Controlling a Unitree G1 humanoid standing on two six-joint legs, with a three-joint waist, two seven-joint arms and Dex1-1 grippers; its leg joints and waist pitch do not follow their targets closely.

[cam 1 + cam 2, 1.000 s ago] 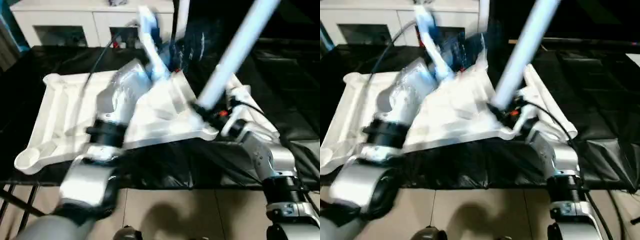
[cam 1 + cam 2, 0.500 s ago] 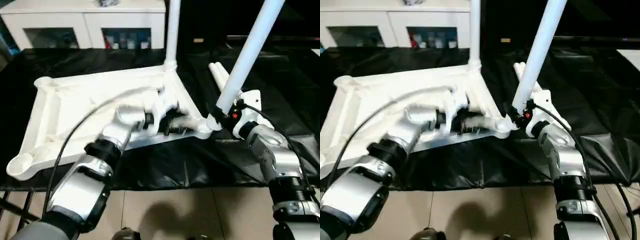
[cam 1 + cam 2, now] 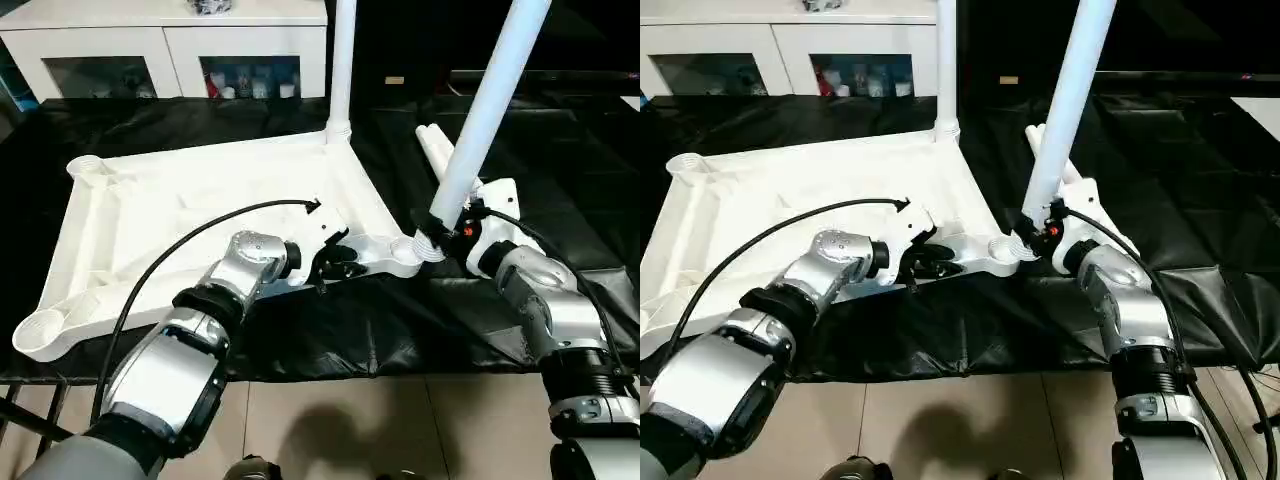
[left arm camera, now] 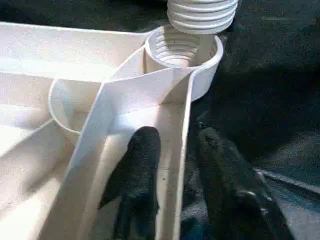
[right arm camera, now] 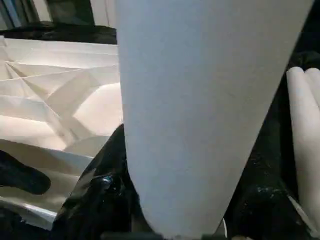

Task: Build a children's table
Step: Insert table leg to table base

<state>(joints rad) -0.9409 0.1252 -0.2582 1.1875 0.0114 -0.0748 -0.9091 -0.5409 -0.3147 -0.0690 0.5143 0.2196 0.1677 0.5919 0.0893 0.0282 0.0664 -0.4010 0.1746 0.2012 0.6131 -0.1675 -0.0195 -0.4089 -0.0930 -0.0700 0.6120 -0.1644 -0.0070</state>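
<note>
Even overhead light keeps the head views sharp. The white table top (image 3: 190,200) reads bright against the dark black cloth (image 3: 400,330). Soft shadows fall on the floor (image 3: 330,430). The right wrist view is blurred at close range.

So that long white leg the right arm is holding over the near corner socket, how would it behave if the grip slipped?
The leg is a long, smooth tube gripped only near its lower end by the right gripper, so it would probably tip over. Being round, it would likely roll on the black sheet, like the spare legs lying there. It looks stiff and probably light.
</note>
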